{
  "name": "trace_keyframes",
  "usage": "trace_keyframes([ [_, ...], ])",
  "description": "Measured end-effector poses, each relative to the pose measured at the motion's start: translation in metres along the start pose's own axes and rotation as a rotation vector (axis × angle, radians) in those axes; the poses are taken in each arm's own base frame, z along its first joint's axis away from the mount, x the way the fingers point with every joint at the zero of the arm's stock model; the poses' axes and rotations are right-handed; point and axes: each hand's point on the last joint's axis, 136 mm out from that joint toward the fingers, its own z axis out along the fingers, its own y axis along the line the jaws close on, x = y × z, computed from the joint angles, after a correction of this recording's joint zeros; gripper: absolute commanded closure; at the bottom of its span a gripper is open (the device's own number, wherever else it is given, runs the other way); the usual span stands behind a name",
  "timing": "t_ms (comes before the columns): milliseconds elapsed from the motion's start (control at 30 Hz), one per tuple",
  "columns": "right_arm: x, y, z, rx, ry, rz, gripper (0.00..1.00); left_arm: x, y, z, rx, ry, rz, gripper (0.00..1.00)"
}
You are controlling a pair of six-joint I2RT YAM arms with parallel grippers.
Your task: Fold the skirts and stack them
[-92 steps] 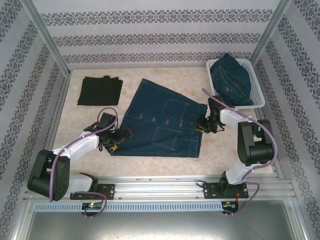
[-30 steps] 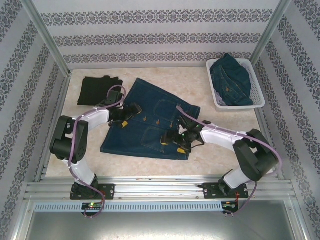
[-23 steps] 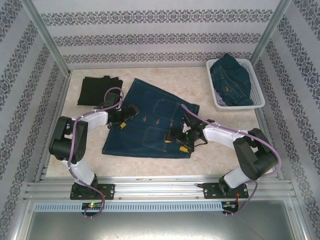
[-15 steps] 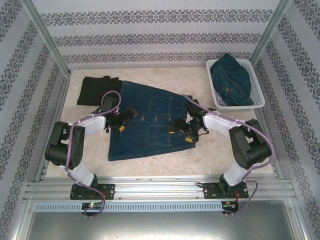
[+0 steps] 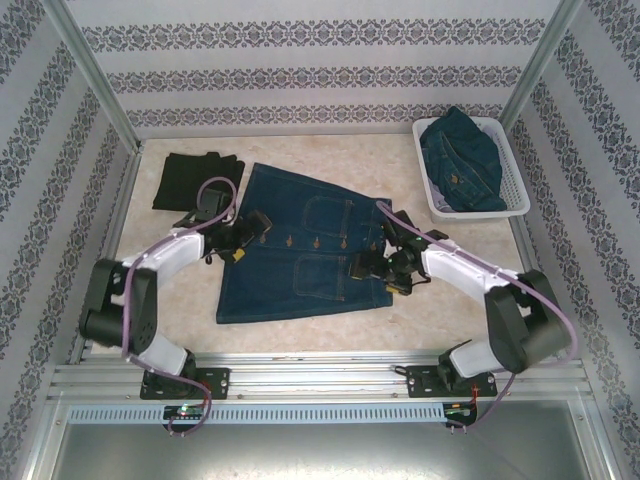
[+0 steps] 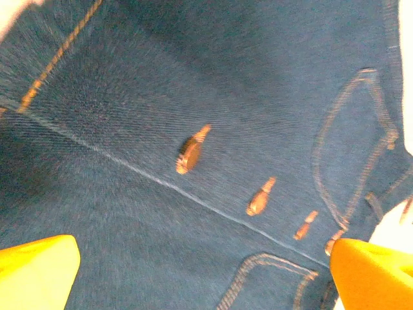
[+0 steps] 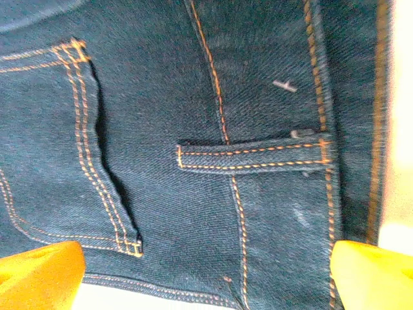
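Denim skirt lay skewed across the bench a few sec ago. Now it's squared up and flat: waist to the right, hem to the left, buttons up. Both arms stayed over it meanwhile. L tool is over the skirt's left side by the button row, R tool over the right side by the pocket. Both have jaws spread wide, gripping nothing. In the wrist views the yellow fingers sit at the frame corners w/ denim btwn them and no cloth pinched. So straightening looks done and the fold isn't started; next is prob. a grab at a side edge or the hem.

Black skirt is folded at back left, same spot as before, likely the stack base. 2nd denim skirt is heaped in the basket, back right.

Edges/room: the denim's back-left corner is just beside the black skirt, so little slack there. There's bare bench on the right up to the basket, plus a strip btwn the skirt's near side edge and near rail.
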Motion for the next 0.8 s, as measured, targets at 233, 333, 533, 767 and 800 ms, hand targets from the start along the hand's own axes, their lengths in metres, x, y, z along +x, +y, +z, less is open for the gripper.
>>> trace_keyframes([
  [233, -0.002, -0.018, -0.031, -0.047, -0.125, 0.151, 0.1, 0.013, 0.017, -0.078, -0.053, -0.131, 0.053, 0.0],
  [333, 0.016, -0.037, -0.019, -0.034, -0.091, 0.238, 0.26, 0.044, 0.069, -0.084, -0.196, -0.08, 0.019, 0.01],
  [533, 0.036, -0.045, -0.004, -0.051, -0.015, 0.334, 0.43, 0.082, 0.121, -0.115, -0.342, -0.042, -0.049, 0.06],
  [767, 0.028, -0.04, 0.005, -0.084, -0.013, 0.374, 0.55, 0.12, 0.152, -0.116, -0.368, 0.04, -0.158, 0.13],
  [800, 0.029, -0.041, 0.007, -0.086, -0.011, 0.379, 0.55, 0.126, 0.155, -0.114, -0.372, 0.059, -0.175, 0.14],
])
